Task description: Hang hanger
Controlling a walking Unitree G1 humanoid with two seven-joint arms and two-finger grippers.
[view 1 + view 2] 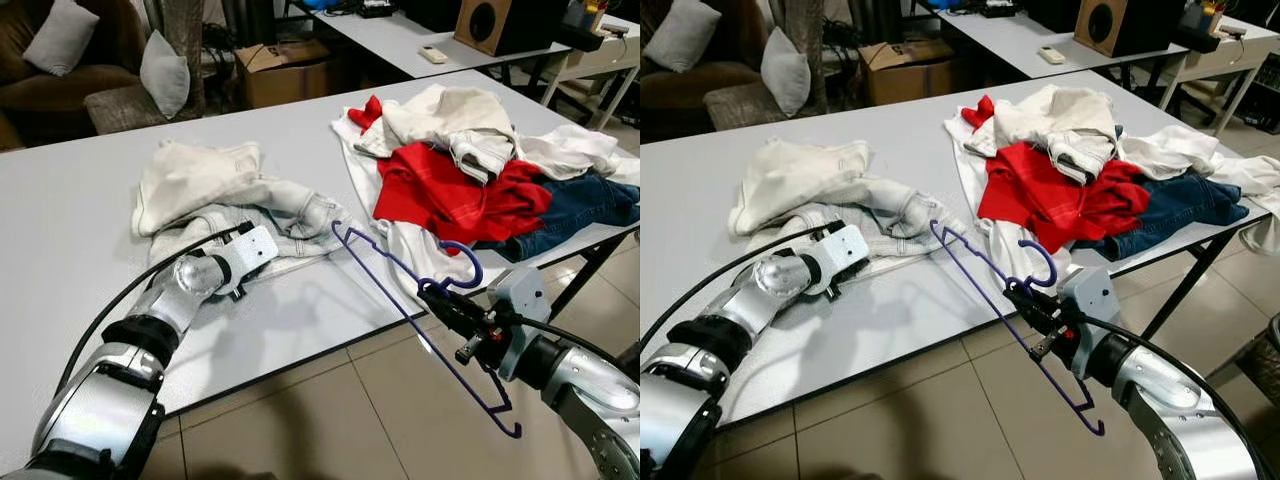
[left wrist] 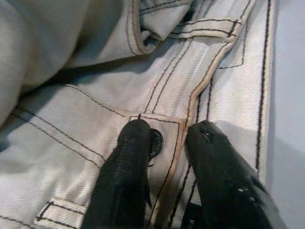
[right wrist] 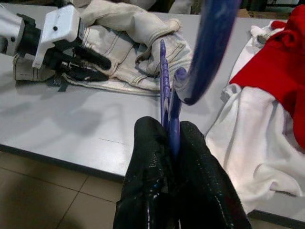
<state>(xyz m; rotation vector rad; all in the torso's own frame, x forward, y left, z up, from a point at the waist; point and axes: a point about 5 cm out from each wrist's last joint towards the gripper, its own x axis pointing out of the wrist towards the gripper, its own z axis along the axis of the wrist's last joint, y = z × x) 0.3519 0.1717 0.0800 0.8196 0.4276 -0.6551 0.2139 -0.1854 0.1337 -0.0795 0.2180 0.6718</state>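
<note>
Evidently the purple hanger (image 1: pixel 420 300) is pinched near its hook by the right claw (image 1: pixel 432 296), closed tight on the wire, in the lower right of the head views and just off the front edge of the counter (image 1: pixel 70 230); held there, its long frame slants free, one tip over the counter and the other hanging toward the floor. The left claw (image 2: pixel 167 143), left of centre, is pressed onto the pale jeans (image 1: pixel 270 205), probably to steady or gather them for the hanger. Its fingers (image 2: pixel 126 167), seen from the left wrist, stand slightly apart astride a seam beside a metal button, with nothing clamped. A heap of red, white and blue clothes (image 1: pixel 470 180) is shown by the head views at upper right.
</note>
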